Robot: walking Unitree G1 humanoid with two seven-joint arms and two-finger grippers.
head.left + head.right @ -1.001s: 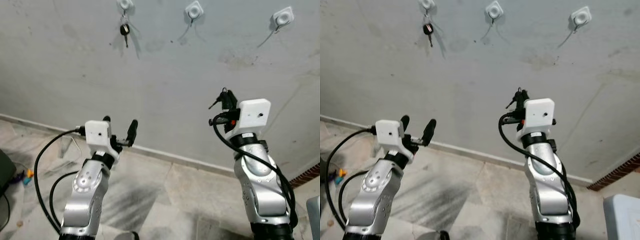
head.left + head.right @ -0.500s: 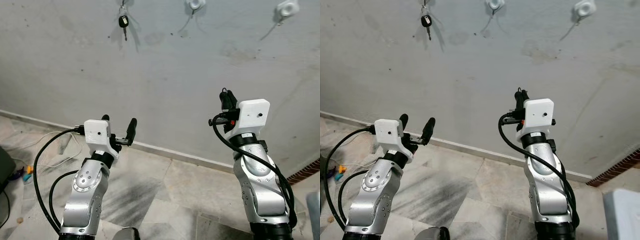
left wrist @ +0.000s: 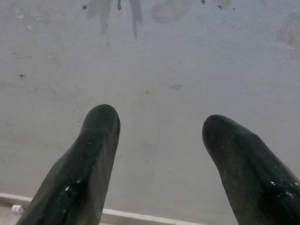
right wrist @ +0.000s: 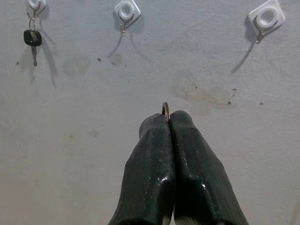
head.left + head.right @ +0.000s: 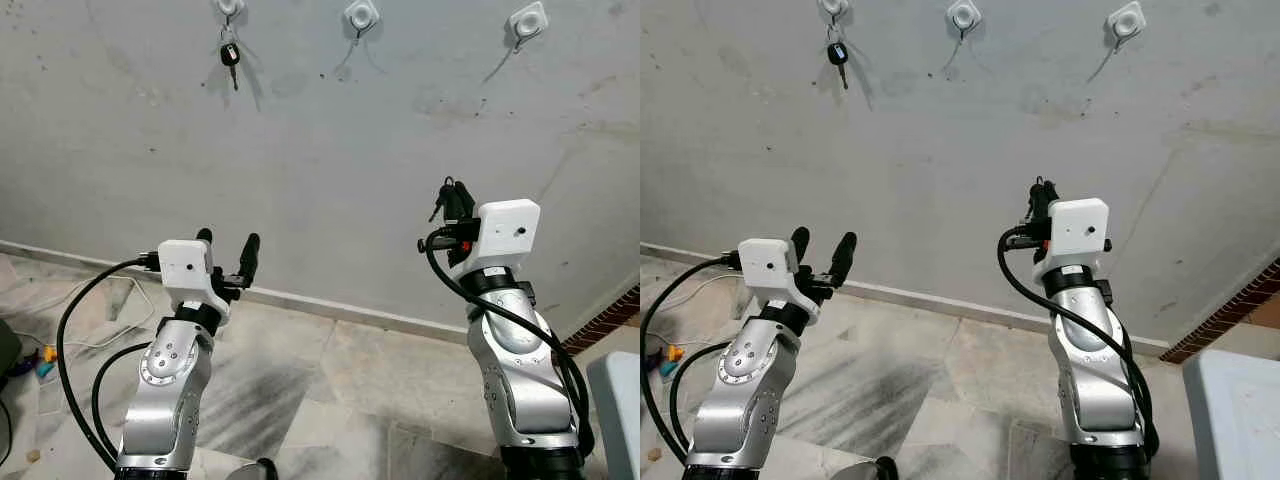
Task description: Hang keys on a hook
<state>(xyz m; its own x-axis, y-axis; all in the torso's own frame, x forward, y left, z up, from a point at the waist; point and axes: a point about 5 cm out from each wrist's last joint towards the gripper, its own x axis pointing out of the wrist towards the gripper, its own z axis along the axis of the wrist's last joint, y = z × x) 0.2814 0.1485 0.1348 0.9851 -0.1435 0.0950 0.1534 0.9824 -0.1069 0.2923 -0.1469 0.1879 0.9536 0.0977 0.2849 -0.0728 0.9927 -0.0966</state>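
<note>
Right wrist view shows our right gripper [image 4: 168, 117] clamped on the key ring [image 4: 165, 110], which we must raise to the middle hook [image 4: 125, 11] above it.

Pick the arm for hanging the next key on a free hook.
Right. The right gripper is shut on a small metal key ring, below the free middle white wall hook. The left gripper is open, holding nothing.
</note>
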